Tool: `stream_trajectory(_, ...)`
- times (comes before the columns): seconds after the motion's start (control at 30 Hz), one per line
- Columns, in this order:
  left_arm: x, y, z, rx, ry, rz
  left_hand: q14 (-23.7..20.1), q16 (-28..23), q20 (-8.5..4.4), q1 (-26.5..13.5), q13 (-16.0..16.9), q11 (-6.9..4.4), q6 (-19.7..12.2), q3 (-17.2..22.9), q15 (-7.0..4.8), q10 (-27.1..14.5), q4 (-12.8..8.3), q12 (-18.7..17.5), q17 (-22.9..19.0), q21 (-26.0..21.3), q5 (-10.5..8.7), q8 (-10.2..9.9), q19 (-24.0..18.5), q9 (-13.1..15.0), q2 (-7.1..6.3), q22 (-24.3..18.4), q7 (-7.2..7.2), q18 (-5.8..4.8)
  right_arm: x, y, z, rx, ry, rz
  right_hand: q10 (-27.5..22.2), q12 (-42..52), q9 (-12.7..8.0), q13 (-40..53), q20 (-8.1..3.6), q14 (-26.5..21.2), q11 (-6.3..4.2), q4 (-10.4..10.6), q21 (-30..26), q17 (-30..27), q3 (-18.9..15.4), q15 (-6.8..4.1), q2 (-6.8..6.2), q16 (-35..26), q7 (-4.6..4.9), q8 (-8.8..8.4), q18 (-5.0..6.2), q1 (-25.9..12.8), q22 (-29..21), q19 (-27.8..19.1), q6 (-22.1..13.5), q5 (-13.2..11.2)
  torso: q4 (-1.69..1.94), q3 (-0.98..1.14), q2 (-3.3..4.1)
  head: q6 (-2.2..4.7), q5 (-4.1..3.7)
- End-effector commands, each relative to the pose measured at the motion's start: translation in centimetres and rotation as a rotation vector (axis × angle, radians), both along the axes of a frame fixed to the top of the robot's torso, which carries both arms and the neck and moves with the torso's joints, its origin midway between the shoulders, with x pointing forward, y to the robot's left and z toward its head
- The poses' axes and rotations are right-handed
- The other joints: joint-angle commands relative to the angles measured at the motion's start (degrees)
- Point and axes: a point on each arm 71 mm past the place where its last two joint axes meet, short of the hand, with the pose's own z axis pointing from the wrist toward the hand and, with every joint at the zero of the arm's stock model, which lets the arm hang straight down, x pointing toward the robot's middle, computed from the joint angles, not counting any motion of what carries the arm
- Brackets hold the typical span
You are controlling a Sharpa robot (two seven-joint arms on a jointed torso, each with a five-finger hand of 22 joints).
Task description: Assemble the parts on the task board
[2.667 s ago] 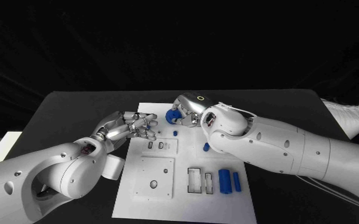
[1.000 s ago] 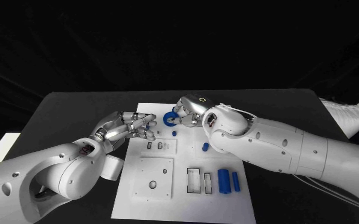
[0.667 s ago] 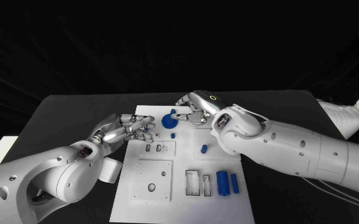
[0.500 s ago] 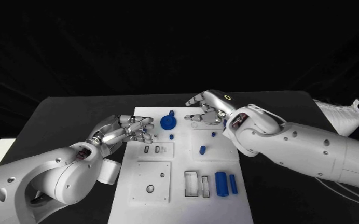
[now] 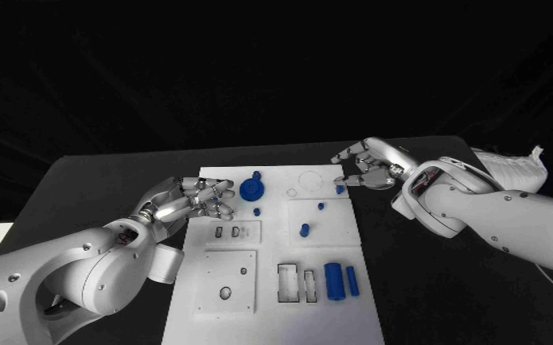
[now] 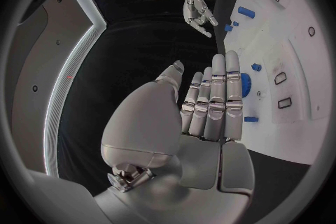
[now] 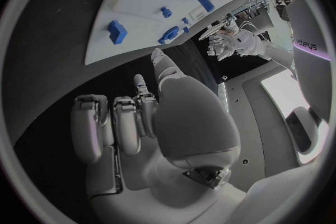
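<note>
I can read no lettering, numbers or labels on the board (image 5: 276, 281), on the blue parts, or on either arm in the head view. In the right wrist view there is a short line of small dark print on the pale shell of my own body at the edge of the view, but it is too small and bent for me to make out. The left wrist view gives me no text at all.

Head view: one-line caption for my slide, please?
Both hands, left and right, hover empty beside the white task board and its blue parts.
</note>
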Motion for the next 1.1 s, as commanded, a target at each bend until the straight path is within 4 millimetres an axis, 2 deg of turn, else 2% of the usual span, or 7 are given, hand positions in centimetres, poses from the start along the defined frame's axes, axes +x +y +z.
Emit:
stream_trajectory(0.03, 0.0, -0.2, 0.1, -0.015, -0.01, -0.014, -0.46, 0.0, 0.09, 0.22, -0.05, 0.06, -0.18, 0.32, -0.02, -0.51, 0.04, -0.32, 0.07, 0.33, -0.23, -0.26, -0.51, -0.07, -0.08, 0.09, 0.25, -0.05, 0.1, -0.5, -0.3, -0.014, 0.031, 0.026, 0.19, -0.27, 0.0, 8.46, 0.49, 5.26, 0.41, -0.23, -0.29, 11.95, -0.2, 0.26, -0.26, -0.22, -0.07, 0.2, -0.32, -0.06, 4.56, 1.21, -0.35, 0.33, -0.08, 0.02, 0.06, -0.04, -0.29)
stream_trajectory(0.2, 0.0, -0.2, 0.1, -0.016, -0.01, -0.015, -0.46, 0.0, 0.09, 0.22, -0.05, 0.06, -0.18, 0.32, -0.02, -0.51, 0.04, -0.32, 0.07, 0.33, -0.23, -0.26, -0.51, -0.07, -0.08, 0.09, 0.25, -0.05, 0.3, -1.0, -0.8, -0.037, 0.044, 0.012, 0.23, -0.22, 0.01, 8.49, 0.5, 5.28, 0.41, -0.16, -0.27, 12.04, -0.31, 0.27, -0.32, -0.18, -0.07, 0.21, -0.33, -0.3, 4.61, 1.23, -0.34, 0.37, 0.08, -0.08, 0.04, -0.26, -0.45)
stream_trajectory(0.3, 0.0, -0.2, 0.1, -0.016, -0.01, -0.014, -0.46, 0.0, 0.09, 0.22, -0.05, 0.06, -0.18, 0.32, -0.02, -0.51, 0.04, -0.32, 0.07, 0.33, -0.23, -0.26, -0.51, -0.07, -0.08, 0.09, 0.25, -0.05, 0.4, -1.1, -1.3, -0.049, 0.055, 0.01, 0.28, -0.14, 0.01, 8.54, 0.5, 5.3, 0.41, -0.13, -0.26, 12.12, -0.35, 0.27, -0.33, -0.14, -0.07, 0.23, -0.33, -0.4, 4.62, 1.24, -0.32, 0.37, 0.06, -0.06, 0.05, -0.38, -0.4)
stream_trajectory(0.4, 0.1, -0.2, 0.1, -0.015, -0.01, -0.013, -0.46, 0.0, 0.09, 0.22, -0.05, 0.06, -0.18, 0.32, -0.02, -0.51, 0.04, -0.32, 0.07, 0.33, -0.23, -0.26, -0.51, -0.07, -0.08, 0.09, 0.25, -0.05, 0.4, -1.1, -1.7, -0.056, 0.063, 0.01, 0.32, -0.09, 0.03, 8.57, 0.51, 5.3, 0.41, -0.09, -0.23, 12.14, -0.39, 0.27, -0.31, -0.13, -0.09, 0.26, -0.34, -0.52, 4.68, 1.27, -0.25, 0.37, 0.1, -0.19, 0.03, -0.54, -0.44)
stream_trajectory(0.67, 0.1, -0.1, 0.1, -0.014, -0.01, -0.011, -0.47, 0.0, 0.09, 0.23, -0.05, 0.06, -0.18, 0.32, -0.02, -0.51, 0.04, -0.32, 0.08, 0.33, -0.23, -0.26, -0.52, -0.07, -0.08, 0.09, 0.25, -0.05, 0.4, -1.1, -2.3, -0.071, 0.08, 0.008, 0.47, 0.11, 0.14, 8.69, 0.49, 5.32, 0.32, 0.05, -0.2, 12.22, -0.5, 0.22, -0.11, -0.1, -0.22, 0.49, -0.35, -1.0, 4.73, 1.31, 0.3, 0.48, 0.08, -0.26, -0.02, -0.77, -0.45)
stream_trajectory(0.8, 0.1, -0.1, 0.1, -0.015, -0.01, -0.012, -0.63, -0.05, 0.12, 0.25, -0.04, 0.06, -0.17, 0.39, 0.01, -0.51, 0.0, -0.3, 0.13, 0.33, -0.22, -0.24, -0.66, -0.06, -0.07, 0.09, 0.25, -0.05, 0.6, -1.0, -2.7, -0.082, 0.084, -0.001, 0.57, 0.26, 0.22, 8.78, 0.45, 5.36, 0.21, 0.09, -0.14, 12.36, -0.45, 0.15, 0.16, -0.02, -0.33, 0.65, -0.38, -1.16, 4.87, 1.38, 0.75, 0.53, 0.04, -0.24, -0.05, -0.76, -0.4)
stream_trajectory(1.1, 0.1, -0.2, 0.1, -0.015, -0.01, -0.013, -0.63, -0.05, 0.12, 0.25, -0.04, 0.06, -0.17, 0.39, 0.01, -0.51, 0.0, -0.3, 0.13, 0.33, -0.22, -0.24, -0.66, -0.06, -0.07, 0.09, 0.25, -0.05, 1.3, -0.7, -3.3, -0.085, 0.073, -0.051, 1.09, 1.04, 0.27, 9.29, 0.28, 5.49, 0.02, 0.04, 0.06, 12.89, 0.44, -0.03, 1.58, 0.24, -0.49, 0.76, -0.46, -1.16, 5.26, 1.6, 1.62, 0.04, 0.21, -0.28, -0.06, -0.83, -0.47)
